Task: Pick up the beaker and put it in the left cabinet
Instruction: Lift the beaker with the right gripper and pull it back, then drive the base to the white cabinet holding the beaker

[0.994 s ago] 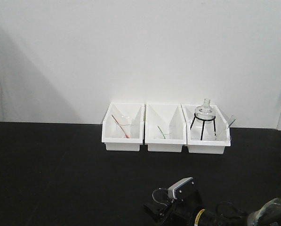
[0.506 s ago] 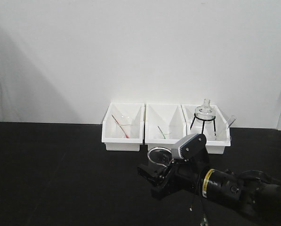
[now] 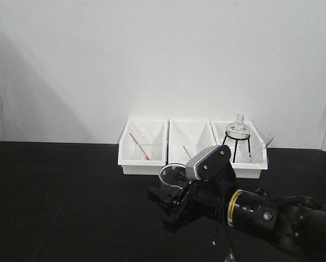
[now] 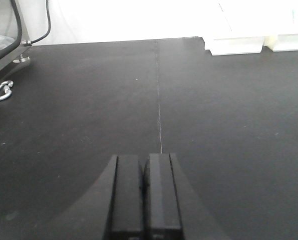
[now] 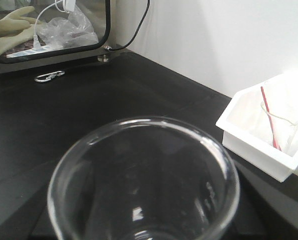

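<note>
My right gripper (image 3: 171,199) is clamped on the beaker (image 3: 172,176). The jaws stand on both sides of the clear glass, and the beaker is upright with its open mouth up. It is over the black table (image 3: 64,207), near the middle of the scene and just in front of the row of white bins. Its base is clear of the table. In my right wrist view the rim of the beaker (image 5: 144,175) fills the near part of the picture, round and a little blurred, and the dark table shows through the glass.

My left gripper (image 4: 144,165) has its jaws pressed together with nothing between them. It points along a thin seam in the table, low over the surface.

At the far side, against the white wall, three bins stand side by side:
- The left bin (image 3: 143,164) holds a piece of glassware with a red rod (image 3: 140,146).
- The middle bin (image 3: 179,136) is partly hidden behind my right arm.
- The right bin (image 3: 244,166) holds a round flask (image 3: 238,130) on a black tripod.

Far to the left in the right wrist view stands a box with a black frame (image 5: 64,47) and clear walls — pale gloves and a plastic bag lie inside it. A metal carabiner (image 5: 49,76) lies on the table just in front of it.
</note>
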Tool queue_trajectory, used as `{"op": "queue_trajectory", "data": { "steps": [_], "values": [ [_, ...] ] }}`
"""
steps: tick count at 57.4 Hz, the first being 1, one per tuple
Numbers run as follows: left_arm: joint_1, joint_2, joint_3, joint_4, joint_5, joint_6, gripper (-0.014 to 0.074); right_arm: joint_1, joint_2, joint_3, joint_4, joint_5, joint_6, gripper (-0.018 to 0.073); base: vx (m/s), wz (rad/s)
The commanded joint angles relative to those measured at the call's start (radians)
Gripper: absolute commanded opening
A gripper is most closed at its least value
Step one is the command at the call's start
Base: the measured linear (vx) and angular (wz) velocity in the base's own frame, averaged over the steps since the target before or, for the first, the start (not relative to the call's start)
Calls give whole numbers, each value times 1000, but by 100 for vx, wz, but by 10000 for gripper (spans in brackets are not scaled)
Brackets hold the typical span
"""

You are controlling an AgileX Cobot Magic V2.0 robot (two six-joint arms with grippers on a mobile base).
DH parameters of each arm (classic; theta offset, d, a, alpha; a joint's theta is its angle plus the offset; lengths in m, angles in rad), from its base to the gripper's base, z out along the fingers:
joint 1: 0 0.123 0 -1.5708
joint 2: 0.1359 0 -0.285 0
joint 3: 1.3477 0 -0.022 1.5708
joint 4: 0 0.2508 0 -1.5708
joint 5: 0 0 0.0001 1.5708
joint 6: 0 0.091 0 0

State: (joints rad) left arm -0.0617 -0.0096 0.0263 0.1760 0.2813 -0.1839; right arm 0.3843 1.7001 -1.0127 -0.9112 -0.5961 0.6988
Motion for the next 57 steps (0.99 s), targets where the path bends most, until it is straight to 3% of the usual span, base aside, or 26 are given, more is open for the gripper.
{"op": "queue_trajectory", "data": {
  "steps": [1, 35, 57],
  "values": [
    [-1, -17, -9, -2, -83, -3, 4, -3, -48, -27, 32, -58, -2, 228, 0, 0],
    [-1, -17, -9, -2, -83, -3, 4, -3, -48, -27, 33, -58, -2, 228, -2, 5],
    [-1, -17, -9, -2, -83, -3, 4, -3, -48, -27, 33, -58, -2, 228, -8, 42]
  ]
}}
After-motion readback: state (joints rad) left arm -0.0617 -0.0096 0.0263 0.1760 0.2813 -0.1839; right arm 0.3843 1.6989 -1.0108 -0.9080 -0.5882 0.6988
